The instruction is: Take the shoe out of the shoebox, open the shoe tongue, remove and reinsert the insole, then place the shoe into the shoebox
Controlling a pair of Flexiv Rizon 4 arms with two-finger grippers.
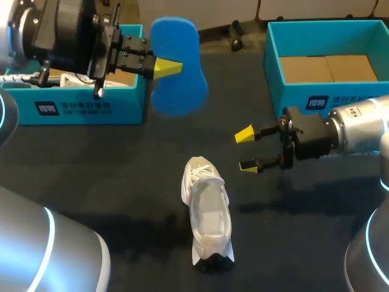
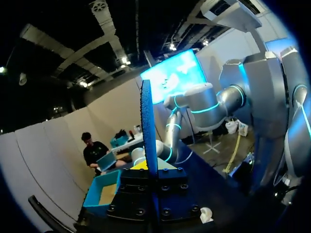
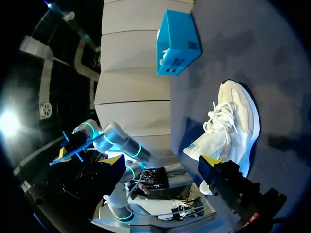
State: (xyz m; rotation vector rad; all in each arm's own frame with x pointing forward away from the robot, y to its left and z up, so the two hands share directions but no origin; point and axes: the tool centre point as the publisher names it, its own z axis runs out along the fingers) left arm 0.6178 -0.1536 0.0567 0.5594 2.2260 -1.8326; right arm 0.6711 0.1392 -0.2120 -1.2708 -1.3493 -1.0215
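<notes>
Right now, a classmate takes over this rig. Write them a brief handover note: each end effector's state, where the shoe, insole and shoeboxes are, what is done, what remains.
Left end effector: shut on the blue insole, held clear of the table beside the left shoebox.
Right end effector: open, empty, just beside the white shoe.
The shoe lies on the table, outside both boxes; the right shoebox stands at the far right.
Done: shoe out, insole out.
Left: reinsert insole, put shoe into a shoebox.
</notes>
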